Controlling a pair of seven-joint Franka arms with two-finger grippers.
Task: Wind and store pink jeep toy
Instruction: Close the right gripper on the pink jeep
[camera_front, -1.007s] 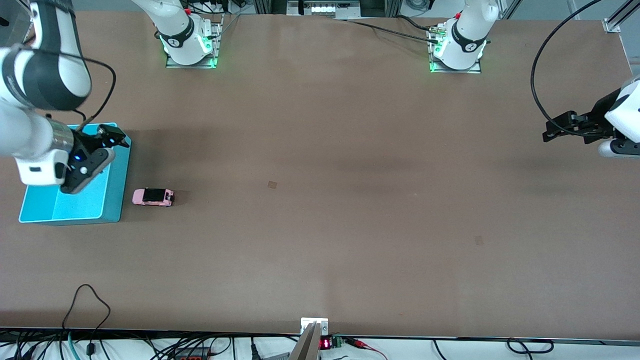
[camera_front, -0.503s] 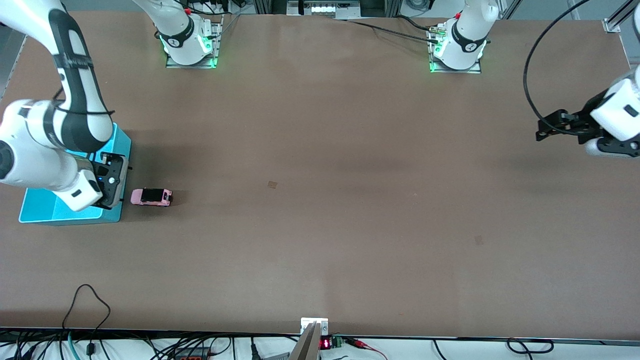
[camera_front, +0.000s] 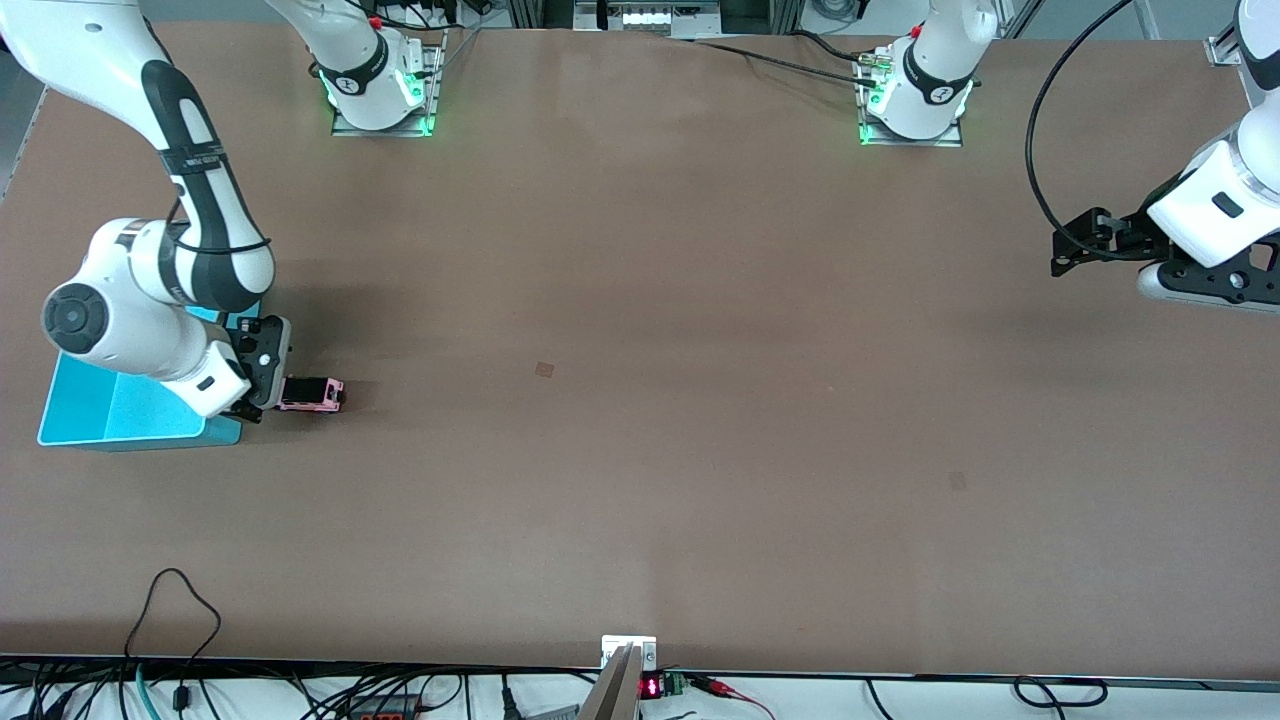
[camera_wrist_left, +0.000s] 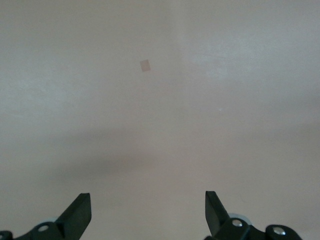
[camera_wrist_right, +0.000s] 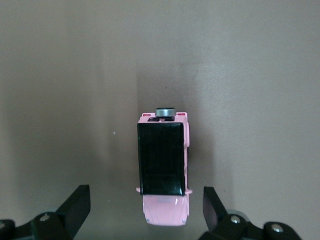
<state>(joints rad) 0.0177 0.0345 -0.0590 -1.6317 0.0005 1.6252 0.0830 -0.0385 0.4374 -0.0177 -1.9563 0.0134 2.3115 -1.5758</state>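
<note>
Partly hidden: pink jeep toy (camera_front: 312, 394) under spread right claw (camera_front: 262, 400).

Right wrist view, looking straight down on the brown table (camera_wrist_right: 60, 75).

Pink jeep toy (camera_wrist_right: 164, 167) sits on the table, seen from above. Long axis runs along the line of sight. Glossy black roof section covers most of its length; pale pink hood shows at the end closest to the camera. Small grey round spare wheel (camera_wrist_right: 165, 112) mounted at the opposite end. Soft shadow on the table alongside the toy.

Right gripper (camera_wrist_right: 145, 212): two dark fingertips (camera_wrist_right: 75, 205) spread wide, one either side of the hood end. Neither finger touches the toy; bare table shows in both gaps.
</note>
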